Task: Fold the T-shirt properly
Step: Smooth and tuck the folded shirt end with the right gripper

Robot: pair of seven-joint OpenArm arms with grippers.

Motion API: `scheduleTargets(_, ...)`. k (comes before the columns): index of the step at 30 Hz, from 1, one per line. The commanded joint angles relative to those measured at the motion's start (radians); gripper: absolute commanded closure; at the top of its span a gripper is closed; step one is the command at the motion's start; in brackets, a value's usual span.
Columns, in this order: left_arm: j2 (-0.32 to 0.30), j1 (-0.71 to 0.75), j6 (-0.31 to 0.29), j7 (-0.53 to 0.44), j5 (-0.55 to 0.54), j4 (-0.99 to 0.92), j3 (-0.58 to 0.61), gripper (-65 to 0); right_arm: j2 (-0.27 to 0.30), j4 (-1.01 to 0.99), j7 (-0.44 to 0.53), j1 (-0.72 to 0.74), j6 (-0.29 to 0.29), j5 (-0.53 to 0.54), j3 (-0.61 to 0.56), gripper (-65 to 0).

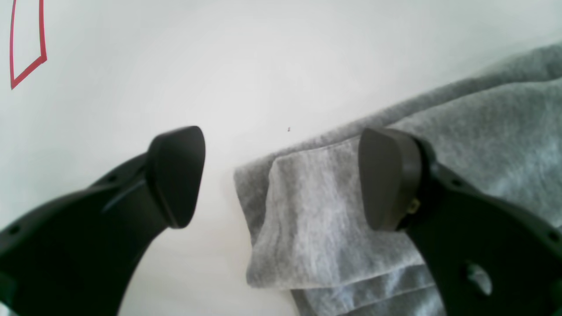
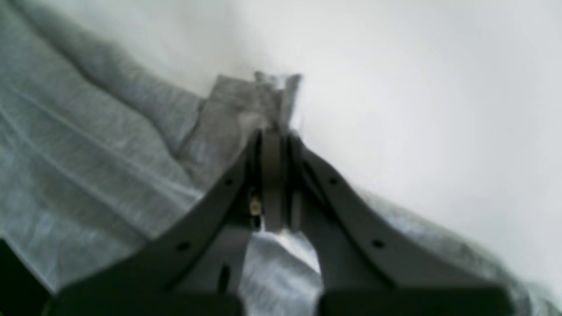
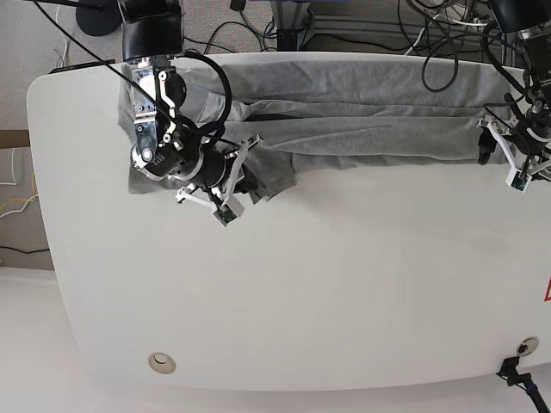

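- Grey heathered knit, soft and creased: your T-shirt (image 3: 344, 120) lies along the far edge of the white table (image 3: 301, 301).
- Its long axis runs side to side across the table, folded into a narrow band with layered edges.
- Your right tool (image 2: 273, 140) has its dark jaws pressed together on a small folded corner of the cloth; that wrist view is blurred.
- Your left tool (image 1: 281, 175) stands wide, its smooth rounded pads (image 1: 178, 175) apart, with one pad over the T-shirt's layered corner and the other over bare table.
- Red outline marking (image 1: 27, 44) shows on the table beyond the left tool.
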Motion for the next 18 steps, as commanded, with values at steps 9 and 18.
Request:
scheduleTargets(9, -0.021, -0.019, 0.006, -0.020, -0.010, -0.027, 0.016, -51.5, 0.109, 0.260, -0.170, -0.168, 0.037, 0.387, 0.057, 0.0)
scheduleTargets(18, -0.021, -0.038, 0.006, -0.021, -0.008, -0.054, 0.022, -51.5, 0.218, 0.257, -0.190, -0.267, 0.034, 0.502, 0.054, 0.0)
